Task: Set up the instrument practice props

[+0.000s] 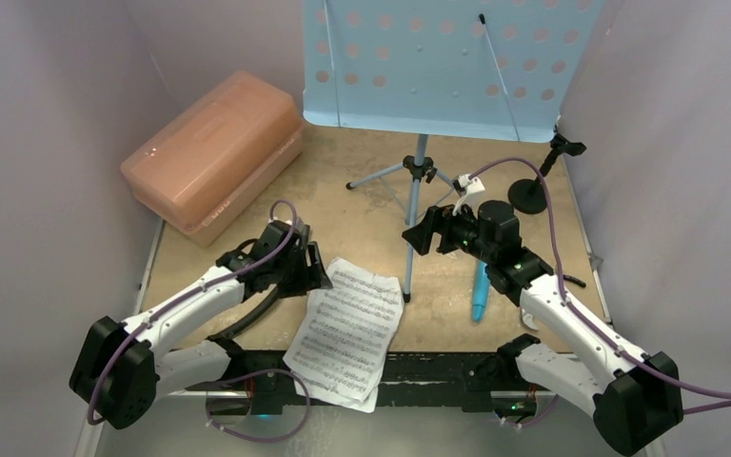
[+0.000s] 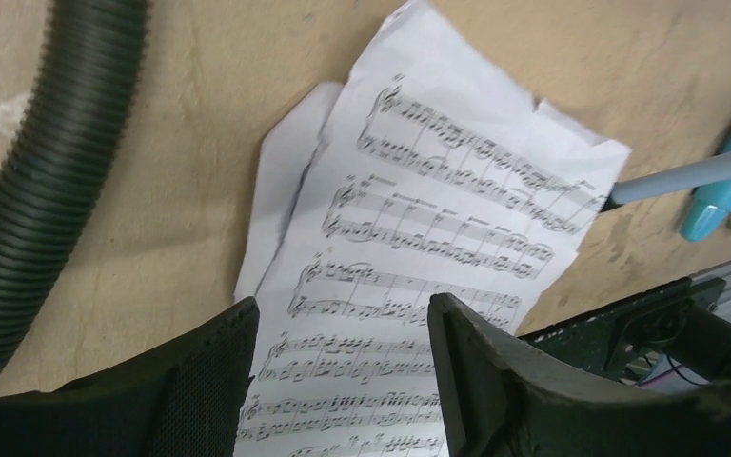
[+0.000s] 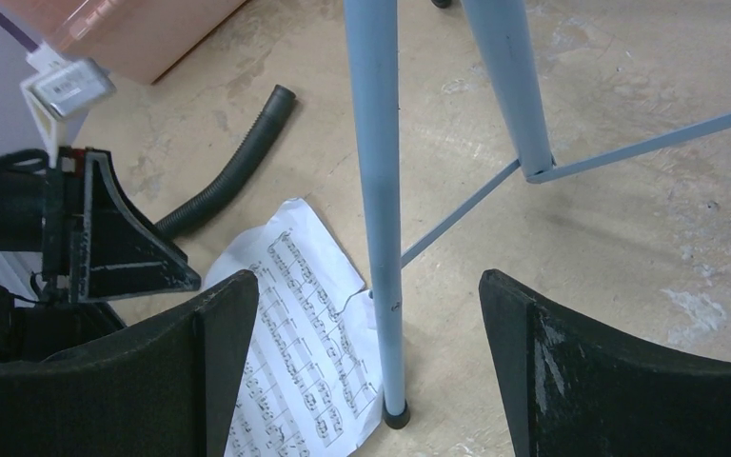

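The light-blue perforated music stand (image 1: 438, 67) stands at the back on its thin tripod (image 1: 419, 176). Two white sheet-music pages (image 1: 347, 328) lie overlapped flat at the table's front edge; the lower page peeks out in the left wrist view (image 2: 286, 181). My left gripper (image 1: 312, 271) is open and empty just above the pages' left edge (image 2: 438, 219). My right gripper (image 1: 421, 231) is open, with the tripod's front leg (image 3: 378, 190) between its fingers, untouched. The turquoise microphone (image 1: 479, 295) lies under my right arm. The black mic stand (image 1: 533, 190) stands at the back right.
A salmon-pink case (image 1: 214, 152) sits at the back left. A curved black hose (image 1: 252, 319) lies under my left arm, also in the left wrist view (image 2: 48, 171). Grey walls close in on both sides. The pages overhang the table's front rail (image 1: 438, 367).
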